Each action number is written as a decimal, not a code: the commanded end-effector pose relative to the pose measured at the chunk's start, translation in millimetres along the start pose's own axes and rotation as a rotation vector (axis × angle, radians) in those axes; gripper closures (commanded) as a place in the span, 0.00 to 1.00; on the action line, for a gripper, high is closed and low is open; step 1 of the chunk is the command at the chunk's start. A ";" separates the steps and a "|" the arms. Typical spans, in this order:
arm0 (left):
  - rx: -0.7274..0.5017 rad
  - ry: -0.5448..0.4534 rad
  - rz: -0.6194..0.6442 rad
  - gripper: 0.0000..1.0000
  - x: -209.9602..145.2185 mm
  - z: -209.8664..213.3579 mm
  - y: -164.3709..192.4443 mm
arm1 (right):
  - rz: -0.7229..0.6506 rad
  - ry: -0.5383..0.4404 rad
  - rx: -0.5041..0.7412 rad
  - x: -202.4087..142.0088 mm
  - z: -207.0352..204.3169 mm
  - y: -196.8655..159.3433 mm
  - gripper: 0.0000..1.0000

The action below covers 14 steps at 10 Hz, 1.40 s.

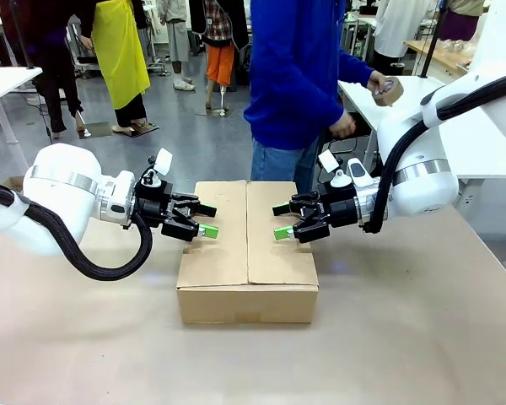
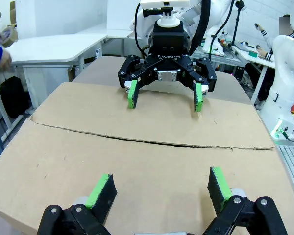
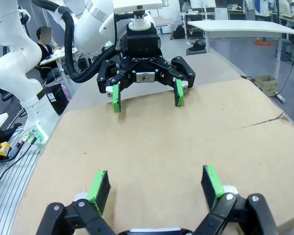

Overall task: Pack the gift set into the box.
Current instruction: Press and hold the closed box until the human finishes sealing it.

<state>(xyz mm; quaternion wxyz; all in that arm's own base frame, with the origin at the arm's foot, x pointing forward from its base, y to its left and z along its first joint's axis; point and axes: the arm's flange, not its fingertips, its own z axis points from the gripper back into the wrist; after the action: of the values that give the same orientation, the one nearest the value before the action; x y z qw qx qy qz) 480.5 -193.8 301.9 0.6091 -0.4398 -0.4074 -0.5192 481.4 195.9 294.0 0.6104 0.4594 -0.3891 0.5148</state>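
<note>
The box (image 1: 247, 253) stands in the middle of the table with its top flaps folded shut and a seam running down the middle. My left gripper (image 1: 207, 218) hovers open over the box's left flap, fingers pointing right. Facing it over the right flap, my right gripper (image 1: 280, 220) is open too. In the left wrist view my left gripper (image 2: 159, 183) spreads just above the cardboard (image 2: 137, 161), with the right gripper (image 2: 163, 100) opposite. The right wrist view has my right gripper (image 3: 154, 178) over the flap (image 3: 152, 142) and the left gripper (image 3: 146, 100) beyond. The gift set is hidden.
A person in a blue top (image 1: 299, 76) stands at the far side, turned toward a white side table (image 1: 481, 143), holding a small brown object (image 1: 390, 90). The tan tabletop (image 1: 405, 337) surrounds the box. Other people stand farther back.
</note>
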 end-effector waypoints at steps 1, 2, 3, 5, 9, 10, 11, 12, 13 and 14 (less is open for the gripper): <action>-0.001 -0.001 -0.003 0.00 -2.4 0.8 -0.5 | -0.002 -0.002 0.004 -0.7 -1.7 -0.3 0.00; -0.001 -0.001 -0.003 0.00 -2.4 0.8 -0.5 | -0.002 -0.002 0.004 -0.7 -1.7 -0.3 0.00; -0.001 -0.001 -0.003 0.00 -2.4 0.8 -0.5 | -0.002 -0.002 0.004 -0.7 -1.7 -0.3 0.00; -0.001 -0.001 -0.003 0.00 -2.4 0.8 -0.5 | -0.002 -0.002 0.004 -0.7 -1.7 -0.3 0.00; -0.001 -0.001 -0.003 0.00 -2.4 0.8 -0.5 | -0.002 -0.002 0.004 -0.7 -1.7 -0.3 0.00; -0.001 -0.001 -0.003 0.00 -2.4 0.8 -0.5 | -0.002 -0.002 0.004 -0.7 -1.7 -0.3 0.00; -0.001 -0.001 -0.003 0.00 -2.4 0.8 -0.5 | -0.002 -0.002 0.004 -0.7 -1.7 -0.3 0.00; -0.001 -0.001 -0.003 0.00 -2.4 0.8 -0.5 | -0.002 -0.002 0.004 -0.7 -1.7 -0.3 0.00; -0.001 -0.001 -0.003 0.00 -2.4 0.8 -0.5 | -0.002 -0.002 0.004 -0.7 -1.7 -0.3 0.00; -0.001 -0.001 -0.003 0.00 -2.4 0.8 -0.5 | -0.002 -0.002 0.004 -0.7 -1.7 -0.3 0.00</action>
<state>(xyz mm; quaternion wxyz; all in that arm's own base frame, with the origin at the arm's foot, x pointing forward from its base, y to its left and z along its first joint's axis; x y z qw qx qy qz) 480.5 -193.8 301.9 0.6091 -0.4398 -0.4074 -0.5192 481.4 195.9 294.0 0.6104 0.4594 -0.3891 0.5148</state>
